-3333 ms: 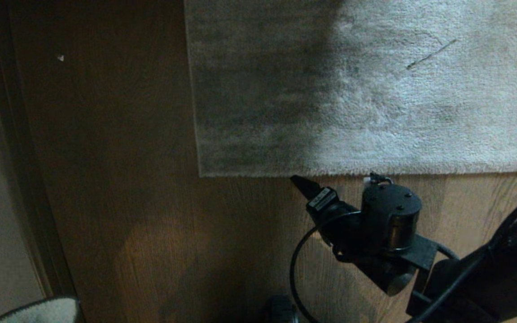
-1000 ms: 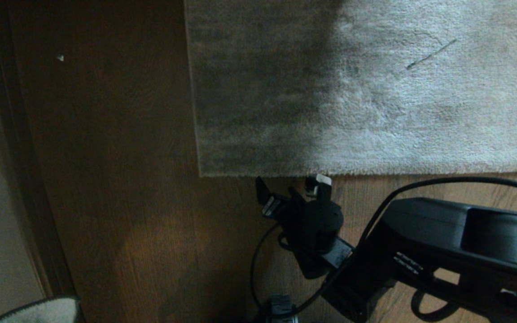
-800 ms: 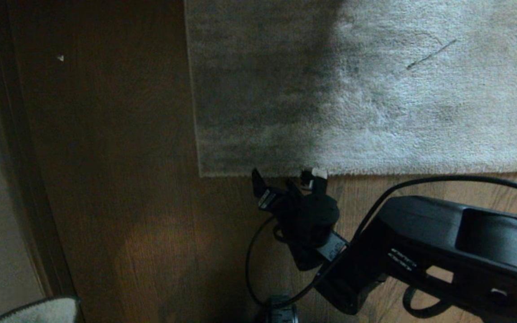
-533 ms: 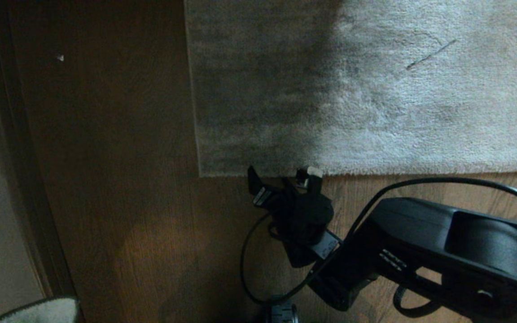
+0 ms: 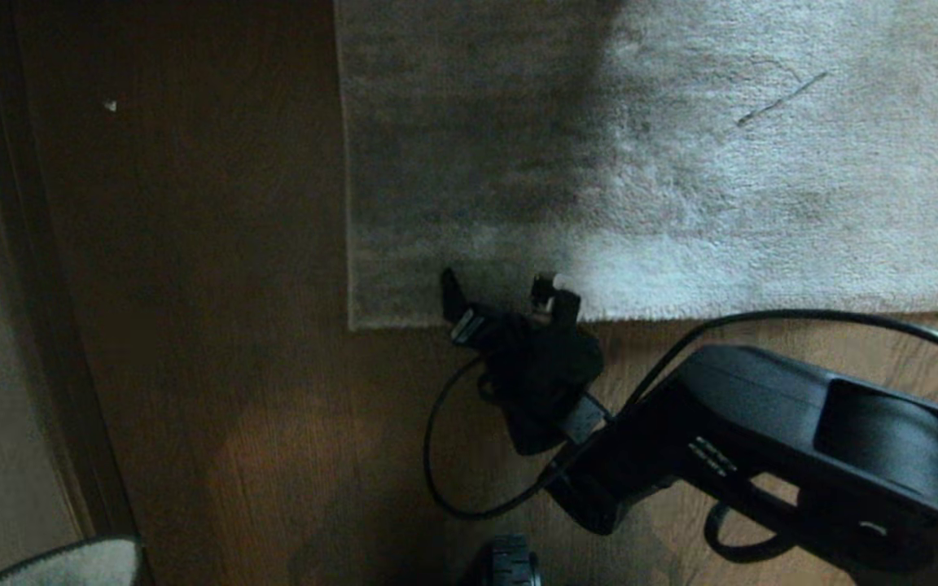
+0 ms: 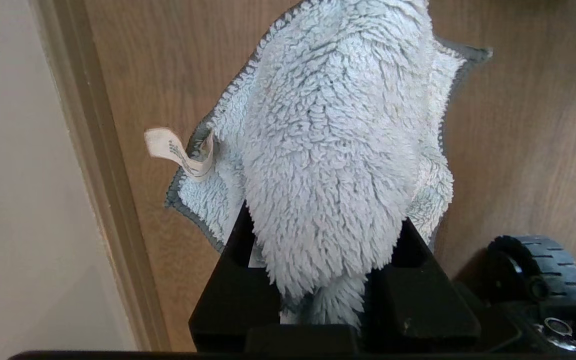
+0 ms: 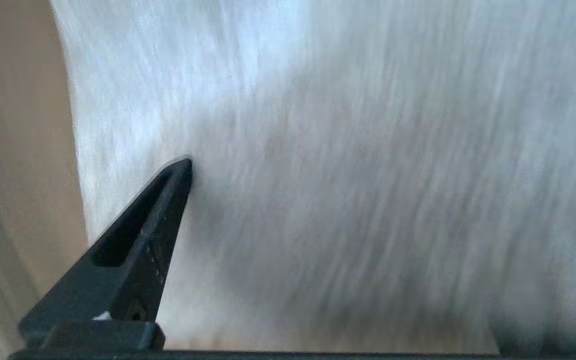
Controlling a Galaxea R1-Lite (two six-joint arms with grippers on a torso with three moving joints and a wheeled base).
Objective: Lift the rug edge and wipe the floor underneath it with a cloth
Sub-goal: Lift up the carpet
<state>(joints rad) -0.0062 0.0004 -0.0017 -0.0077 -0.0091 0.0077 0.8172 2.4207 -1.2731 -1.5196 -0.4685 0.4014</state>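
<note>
Head view: right pincer [image 5: 503, 290] spread wide, tips over the rug edge [image 5: 404, 319] near its square corner, bare plank floor [image 5: 216, 325] open to the left up to the dark baseboard [image 5: 29, 268]. Left wrist view only: left pincer [image 6: 318, 260] clamped on the pale grey-blue cloth [image 6: 333, 140], hanging above floor beside the wall trim. Right wrist view is mostly blurred pile, one finger [image 7: 143, 240] showing against it.

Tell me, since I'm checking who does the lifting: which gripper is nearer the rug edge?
Right. The right gripper sits open over the rug edge near its corner. The left gripper is parked off to the side, clamping the cloth.
</note>
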